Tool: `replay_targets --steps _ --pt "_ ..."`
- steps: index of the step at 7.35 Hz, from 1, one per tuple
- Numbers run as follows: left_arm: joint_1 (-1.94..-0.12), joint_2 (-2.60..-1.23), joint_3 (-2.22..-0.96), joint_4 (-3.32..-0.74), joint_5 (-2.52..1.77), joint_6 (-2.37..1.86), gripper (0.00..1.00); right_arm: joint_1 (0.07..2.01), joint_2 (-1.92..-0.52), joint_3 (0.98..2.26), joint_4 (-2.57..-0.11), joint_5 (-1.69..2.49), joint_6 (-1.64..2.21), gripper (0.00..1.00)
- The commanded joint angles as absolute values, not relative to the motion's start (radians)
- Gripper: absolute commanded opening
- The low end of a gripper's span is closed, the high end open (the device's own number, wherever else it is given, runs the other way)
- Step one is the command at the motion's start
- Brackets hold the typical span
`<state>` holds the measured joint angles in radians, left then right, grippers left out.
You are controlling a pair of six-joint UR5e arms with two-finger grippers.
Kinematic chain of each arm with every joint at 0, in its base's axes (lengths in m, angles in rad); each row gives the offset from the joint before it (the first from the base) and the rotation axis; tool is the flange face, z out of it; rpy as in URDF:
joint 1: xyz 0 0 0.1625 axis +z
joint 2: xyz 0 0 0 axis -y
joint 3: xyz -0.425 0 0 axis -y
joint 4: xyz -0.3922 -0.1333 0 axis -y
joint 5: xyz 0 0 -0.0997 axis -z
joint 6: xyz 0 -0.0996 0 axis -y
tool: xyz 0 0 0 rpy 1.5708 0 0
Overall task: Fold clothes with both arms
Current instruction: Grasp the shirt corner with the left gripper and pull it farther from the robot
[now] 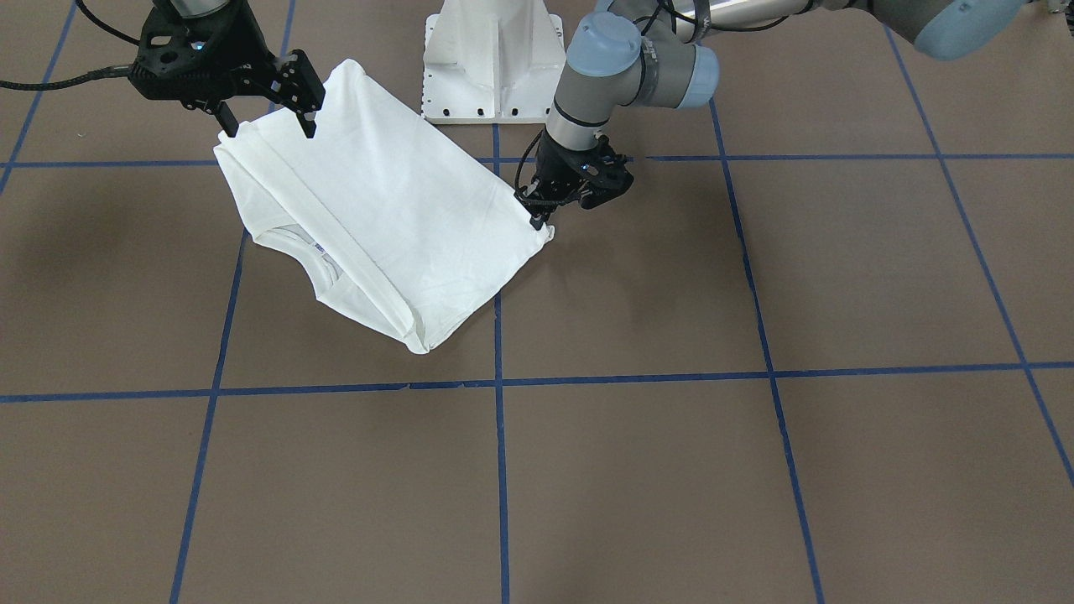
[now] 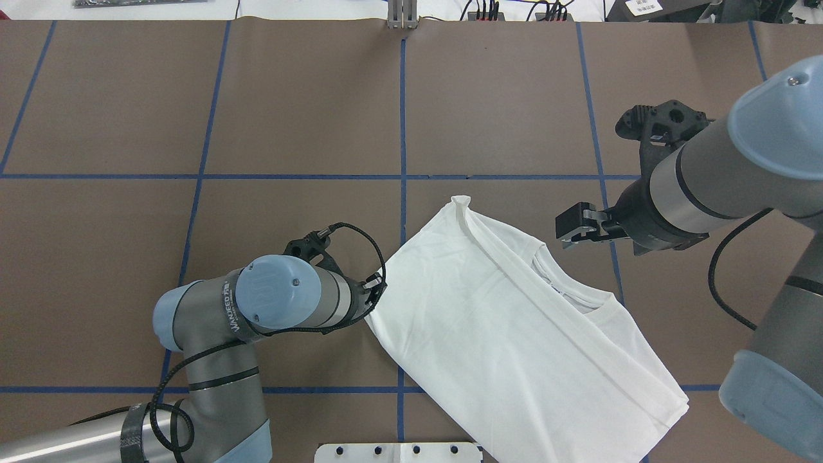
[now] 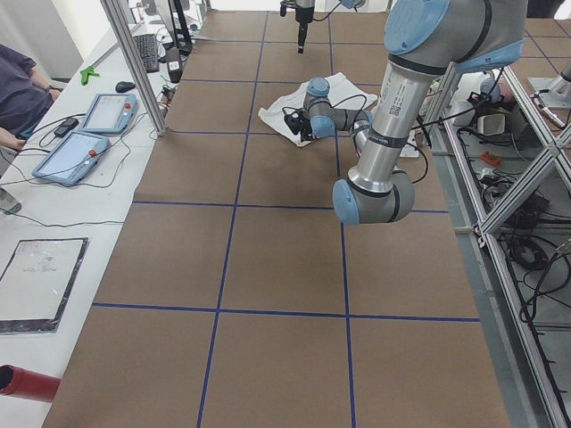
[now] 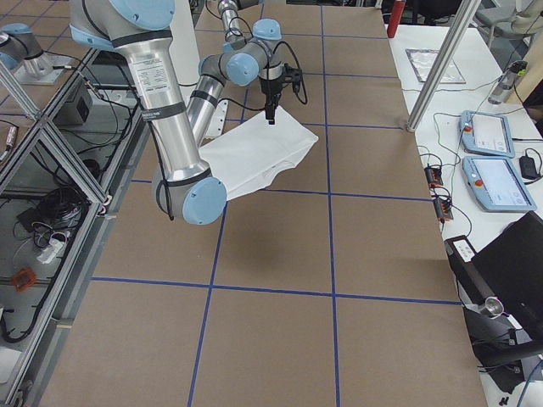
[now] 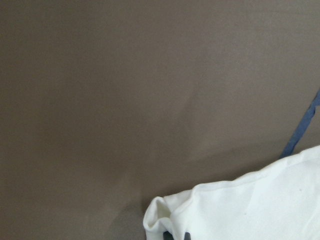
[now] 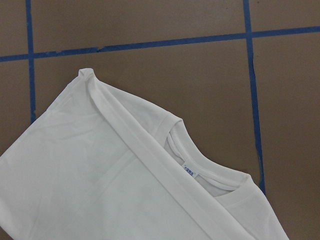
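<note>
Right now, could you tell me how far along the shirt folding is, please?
Done: the white T-shirt lies as a rectangle, sides folded in, no sleeve sticking out. In hand: the left hand sits at a corner, grip unclear; the right hand is open, raised near the collar end. Left: probably one more fold in half.

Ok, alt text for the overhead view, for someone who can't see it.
A folded white shirt lies diagonally on a brown table with blue tape lines. The left gripper pinches one corner; the right gripper hangs open beside the collar.
</note>
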<state>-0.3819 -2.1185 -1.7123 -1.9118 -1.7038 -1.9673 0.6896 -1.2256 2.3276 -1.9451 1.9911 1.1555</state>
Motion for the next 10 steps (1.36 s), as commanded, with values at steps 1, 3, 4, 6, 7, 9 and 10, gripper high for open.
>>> replay_targets --steps 1,3,4,6,7,9,10 --pt "-0.469 -2.117 -1.710 -1.892 -1.709 -1.875 0.00 0.689 -1.226 2.327 -1.945 1.990 1.157 1.00" --pt "-0.535 -2.118 -1.689 -1.884 -1.707 -1.800 0.00 0.690 -1.224 2.327 -1.945 1.990 1.157 1.00" --pt "-0.584 -2.134 -1.649 -1.885 -1.709 -1.734 0.00 0.690 -1.224 2.326 -1.945 1.988 1.158 1.00" --pt "-0.659 -2.237 -1.496 -1.904 -1.707 -1.633 0.00 0.689 -1.216 2.322 -1.945 1.988 1.158 1.00" --pt "-0.691 -2.297 -1.397 -1.940 -1.706 -1.574 0.00 0.689 -1.216 2.318 -1.945 1.988 1.158 1.00" --pt "-0.719 -2.394 -1.144 -2.166 -1.701 -1.519 0.00 0.689 -1.216 2.315 -1.940 1.988 1.170 1.00" --pt "-0.738 -2.443 -1.044 -2.236 -1.701 -1.485 0.00 0.689 -1.216 2.315 -1.940 1.988 1.178 1.00"
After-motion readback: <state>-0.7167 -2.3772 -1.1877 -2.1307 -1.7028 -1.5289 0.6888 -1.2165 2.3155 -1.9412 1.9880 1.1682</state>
